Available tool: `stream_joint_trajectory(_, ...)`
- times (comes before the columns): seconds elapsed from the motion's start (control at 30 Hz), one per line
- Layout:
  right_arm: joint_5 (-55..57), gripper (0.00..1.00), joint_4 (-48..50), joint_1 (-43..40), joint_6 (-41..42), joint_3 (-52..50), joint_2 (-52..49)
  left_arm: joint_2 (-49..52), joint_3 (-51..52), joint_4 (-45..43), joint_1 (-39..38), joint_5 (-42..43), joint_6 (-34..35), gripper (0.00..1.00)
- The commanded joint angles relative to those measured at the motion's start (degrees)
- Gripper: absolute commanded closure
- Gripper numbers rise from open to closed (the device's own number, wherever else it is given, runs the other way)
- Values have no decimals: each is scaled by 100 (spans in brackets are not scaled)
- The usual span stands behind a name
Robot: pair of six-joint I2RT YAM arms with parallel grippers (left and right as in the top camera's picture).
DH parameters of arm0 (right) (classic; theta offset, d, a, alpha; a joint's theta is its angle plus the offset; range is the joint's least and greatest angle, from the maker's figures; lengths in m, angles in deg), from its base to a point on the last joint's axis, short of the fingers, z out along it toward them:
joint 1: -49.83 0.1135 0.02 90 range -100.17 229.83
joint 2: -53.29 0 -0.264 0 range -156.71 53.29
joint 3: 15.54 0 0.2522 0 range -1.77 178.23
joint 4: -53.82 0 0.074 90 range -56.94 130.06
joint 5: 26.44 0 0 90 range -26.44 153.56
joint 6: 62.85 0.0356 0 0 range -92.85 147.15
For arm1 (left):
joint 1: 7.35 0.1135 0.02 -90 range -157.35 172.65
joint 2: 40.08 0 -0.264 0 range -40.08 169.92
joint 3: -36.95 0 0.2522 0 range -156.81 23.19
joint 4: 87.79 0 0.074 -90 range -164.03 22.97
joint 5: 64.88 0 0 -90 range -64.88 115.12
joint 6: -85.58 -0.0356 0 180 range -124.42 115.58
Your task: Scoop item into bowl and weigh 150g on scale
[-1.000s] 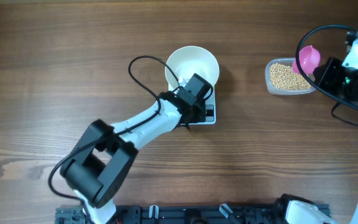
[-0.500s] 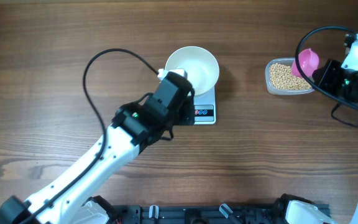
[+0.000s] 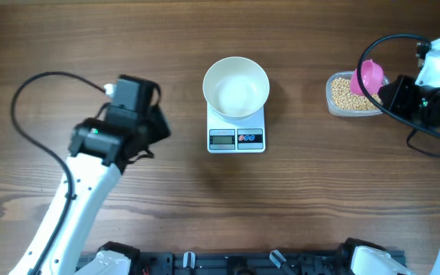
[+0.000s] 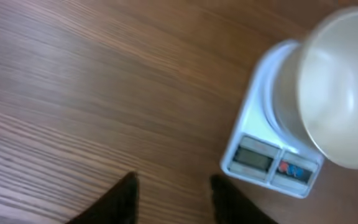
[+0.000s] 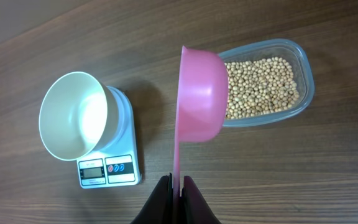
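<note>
On the grained wooden table (image 3: pixel 319 206), a smooth, deep round white bowl (image 3: pixel 236 89) sits atop the square white plastic scale (image 3: pixel 236 139), with the left gripper (image 4: pixel 174 182) parted to its left, while the right gripper (image 5: pixel 178 193) pinches a glossy pink plastic scoop (image 5: pixel 201 93) over the clear rounded tub (image 5: pixel 301 81) of small round tan beans (image 5: pixel 260 84).

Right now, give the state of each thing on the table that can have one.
bowl: empty, standing on the scale
scale: carrying the bowl
tub: open, holding beans
scoop: held, tipped on edge
left tool: open, empty
right tool: shut on scoop
</note>
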Motion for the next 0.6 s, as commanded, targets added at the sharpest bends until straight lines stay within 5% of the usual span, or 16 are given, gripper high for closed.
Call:
stream_joint_trajectory(0.0,-133,96,81,17,-118,-11,-37,-52,4,42,505,-72,-9,2)
stream_joint_trajectory(0.57,-107,96,-50,17,-546,-11,-37,-50,4,61,754,-74,-28,0)
